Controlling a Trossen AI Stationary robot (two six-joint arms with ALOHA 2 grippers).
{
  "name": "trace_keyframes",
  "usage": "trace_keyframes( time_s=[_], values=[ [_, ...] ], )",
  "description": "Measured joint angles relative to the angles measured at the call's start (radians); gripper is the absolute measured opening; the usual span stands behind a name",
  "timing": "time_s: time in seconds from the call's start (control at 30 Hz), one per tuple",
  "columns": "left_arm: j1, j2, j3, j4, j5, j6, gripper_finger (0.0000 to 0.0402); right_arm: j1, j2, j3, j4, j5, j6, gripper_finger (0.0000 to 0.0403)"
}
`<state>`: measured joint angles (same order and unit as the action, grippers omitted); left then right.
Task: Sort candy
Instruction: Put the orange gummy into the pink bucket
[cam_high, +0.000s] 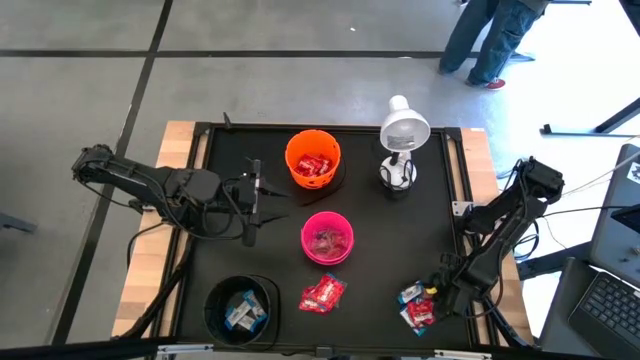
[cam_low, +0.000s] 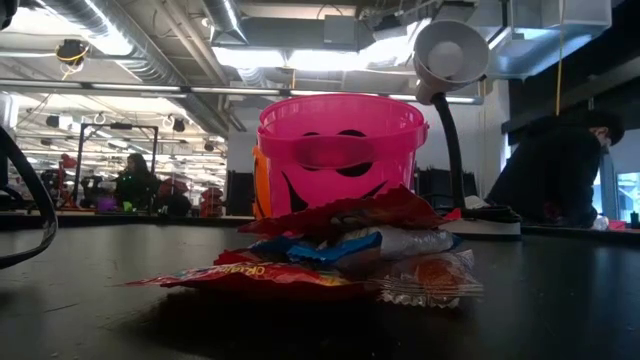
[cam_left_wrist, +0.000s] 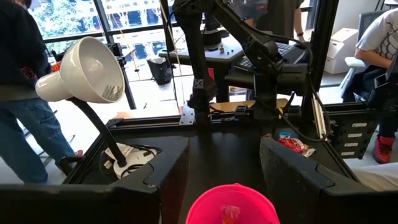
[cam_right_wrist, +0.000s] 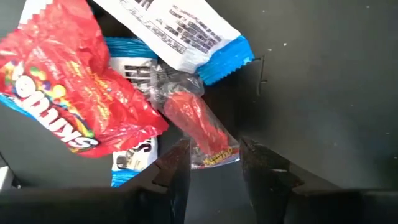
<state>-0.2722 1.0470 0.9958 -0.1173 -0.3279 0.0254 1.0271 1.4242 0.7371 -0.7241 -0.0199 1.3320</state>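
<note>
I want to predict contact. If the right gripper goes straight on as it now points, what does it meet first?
Most likely the clear-wrapped red candy: it lies just ahead of the right gripper, whose fingers stand apart. The red Skittles packet sits off to one side. Depth is unclear.

You have candy in two loose piles, red-wrapped sweets (cam_high: 322, 293) at six o'clock and red and blue-white ones (cam_high: 416, 305) at five o'clock.

"Skittles" on red wrapper (cam_right_wrist: 68, 93)
</note>
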Motion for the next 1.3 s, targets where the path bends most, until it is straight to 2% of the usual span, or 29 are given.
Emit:
trace_keyframes(
  time_s=[0.17,0.4,0.47,0.7,0.83,0.93,1.03,1.23,1.3],
  values=[
    [0.000,0.000,0.000,-0.002,0.000,0.000,0.0186,0.000,0.000,-0.001,-0.002,0.000,0.000,0.0120],
    [0.000,0.000,0.000,-0.002,0.000,0.000,0.0186,0.000,0.000,-0.001,0.001,0.000,0.000,0.0022],
    [0.000,0.000,0.000,-0.002,0.000,-0.001,0.0186,0.000,0.000,-0.001,0.004,0.000,-0.001,0.0006],
    [0.000,0.000,0.000,-0.002,0.000,-0.015,0.0186,0.000,-0.014,0.008,0.004,-0.002,0.007,0.0002],
    [0.000,0.000,0.000,-0.002,0.000,-0.016,0.0186,0.000,-0.041,0.066,-0.068,0.038,0.009,0.0001],
    [0.001,0.000,0.000,-0.002,0.000,-0.016,0.0186,0.000,-0.064,0.136,-0.140,0.126,0.003,0.0001],
    [0.001,0.000,0.000,-0.002,0.000,-0.016,0.0186,0.000,-0.087,0.209,-0.186,0.276,-0.028,0.0001],
    [0.001,0.000,0.000,-0.002,0.000,-0.017,0.0186,-0.046,-0.100,0.329,-0.179,0.719,-0.167,0.0000],
    [0.001,0.000,0.000,-0.001,0.000,-0.017,0.0186,-0.086,-0.100,0.343,-0.133,0.819,-0.256,0.0000]
  ],
)
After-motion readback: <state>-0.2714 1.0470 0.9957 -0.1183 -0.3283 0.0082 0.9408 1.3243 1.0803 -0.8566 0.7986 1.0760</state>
